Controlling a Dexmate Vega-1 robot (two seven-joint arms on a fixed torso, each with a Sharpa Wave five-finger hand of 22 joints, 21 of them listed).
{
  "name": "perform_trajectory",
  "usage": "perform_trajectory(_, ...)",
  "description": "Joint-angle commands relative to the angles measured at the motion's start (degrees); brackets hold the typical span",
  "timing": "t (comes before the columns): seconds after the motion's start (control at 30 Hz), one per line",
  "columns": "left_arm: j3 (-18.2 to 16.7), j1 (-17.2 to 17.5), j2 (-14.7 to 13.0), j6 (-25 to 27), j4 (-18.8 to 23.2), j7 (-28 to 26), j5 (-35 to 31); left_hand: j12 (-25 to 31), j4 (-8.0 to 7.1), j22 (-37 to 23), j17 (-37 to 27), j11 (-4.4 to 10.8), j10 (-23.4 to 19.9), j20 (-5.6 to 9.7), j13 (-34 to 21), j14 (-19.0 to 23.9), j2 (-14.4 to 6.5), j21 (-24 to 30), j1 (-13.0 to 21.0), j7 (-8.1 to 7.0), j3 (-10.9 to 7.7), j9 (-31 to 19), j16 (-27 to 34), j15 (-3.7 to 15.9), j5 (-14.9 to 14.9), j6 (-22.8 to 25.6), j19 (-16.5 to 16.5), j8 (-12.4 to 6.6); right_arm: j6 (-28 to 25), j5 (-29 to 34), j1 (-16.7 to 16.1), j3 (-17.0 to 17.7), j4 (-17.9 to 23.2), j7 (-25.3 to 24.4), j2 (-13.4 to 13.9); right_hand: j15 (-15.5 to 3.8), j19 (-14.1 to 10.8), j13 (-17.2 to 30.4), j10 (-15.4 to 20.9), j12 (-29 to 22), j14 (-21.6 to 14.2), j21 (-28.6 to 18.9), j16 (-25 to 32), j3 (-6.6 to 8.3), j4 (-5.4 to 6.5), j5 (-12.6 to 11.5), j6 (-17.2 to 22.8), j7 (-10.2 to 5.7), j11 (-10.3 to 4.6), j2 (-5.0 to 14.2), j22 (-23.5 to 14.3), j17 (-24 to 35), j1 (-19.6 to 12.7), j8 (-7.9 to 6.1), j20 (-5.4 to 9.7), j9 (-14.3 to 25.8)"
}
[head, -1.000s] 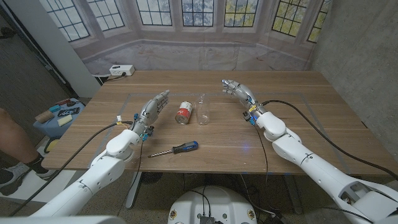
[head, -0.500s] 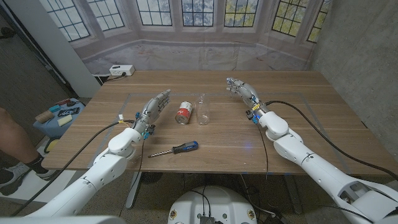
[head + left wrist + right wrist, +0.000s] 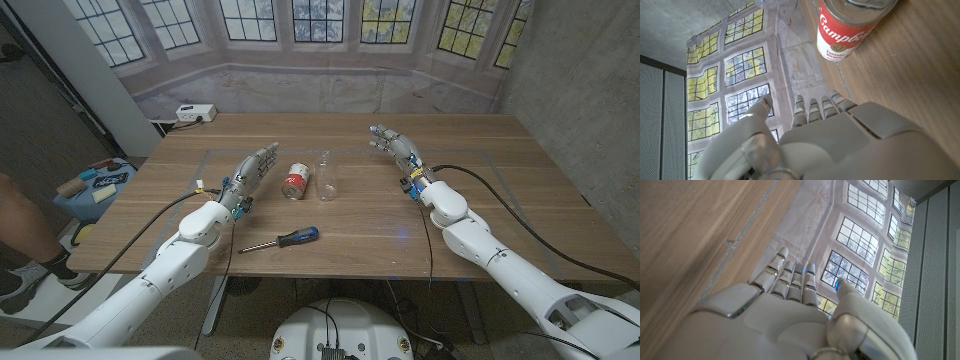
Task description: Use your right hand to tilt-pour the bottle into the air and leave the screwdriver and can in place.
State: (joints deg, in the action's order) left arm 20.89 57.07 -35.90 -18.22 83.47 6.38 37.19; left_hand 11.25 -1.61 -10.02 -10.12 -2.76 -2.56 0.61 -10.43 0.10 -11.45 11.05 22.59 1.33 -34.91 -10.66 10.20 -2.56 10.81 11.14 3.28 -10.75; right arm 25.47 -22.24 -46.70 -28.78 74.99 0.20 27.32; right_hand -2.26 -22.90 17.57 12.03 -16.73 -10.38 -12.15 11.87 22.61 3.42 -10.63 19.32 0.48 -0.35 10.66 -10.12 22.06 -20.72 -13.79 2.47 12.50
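Observation:
A clear, empty-looking bottle point(image 3: 326, 176) stands upright near the table's middle. Just left of it lies a red-and-white soup can point(image 3: 296, 181), seen close up in the left wrist view point(image 3: 852, 26). A screwdriver point(image 3: 280, 240) with a blue-and-black handle lies nearer the front edge. My right hand point(image 3: 392, 146) hovers to the right of the bottle, well apart from it, fingers extended and holding nothing point(image 3: 790, 310). My left hand point(image 3: 254, 168) is left of the can, fingers straight, holding nothing point(image 3: 835, 135).
The wooden table point(image 3: 480, 200) runs wide to the right. A white power strip point(image 3: 195, 113) sits at the far left corner. A person's leg point(image 3: 20, 240) and a cluttered stool point(image 3: 95, 185) are off the table's left side. Cables trail from both arms.
My right hand has drifted rightward and slightly away from the bottle. The left hand edged a little forward. Bottle, can and screwdriver have not moved.

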Motion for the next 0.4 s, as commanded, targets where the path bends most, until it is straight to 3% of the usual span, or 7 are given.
perform_trajectory(0.03, 1.2, -2.6, 1.5, 0.8, -2.6, 1.5, 0.2, 0.3, -0.46, -0.1, -0.1, -0.34, -0.2, 0.10, -0.2, -0.2, 0.1, 0.4, -0.3, -0.17, -0.11, -0.1, 0.3, -0.20, -0.1, -0.2, 0.3, 0.28, -1.5, -2.0, -0.3, 0.7, -0.2, 0.5, 0.2, -0.94, -0.6, -0.2, 0.0, 0.4, -0.1, -0.2, 0.1, 0.31, 0.39, -0.3, -0.3, -0.04, -0.17, 0.34, 0.0, 0.0, 0.5, 0.22, 2.81, 0.0)
perform_trajectory(0.4, 1.2, -3.2, 1.6, 1.5, -2.9, 0.9, 0.5, 0.3, -0.61, -0.1, 0.1, -0.40, -0.3, 0.08, -0.2, -0.2, 0.3, 0.3, -0.3, -0.28, -0.48, -0.1, 0.2, -0.23, -0.1, -0.4, 0.3, 0.29, -2.3, -2.9, 1.0, 0.7, -2.2, 0.9, -0.5, -0.78, -0.5, -0.8, 0.3, 0.9, 0.0, 0.0, 0.0, 0.42, 0.90, -0.3, -0.6, -0.05, 0.07, -0.10, 0.0, -0.4, 1.1, 0.63, 2.74, -0.3)
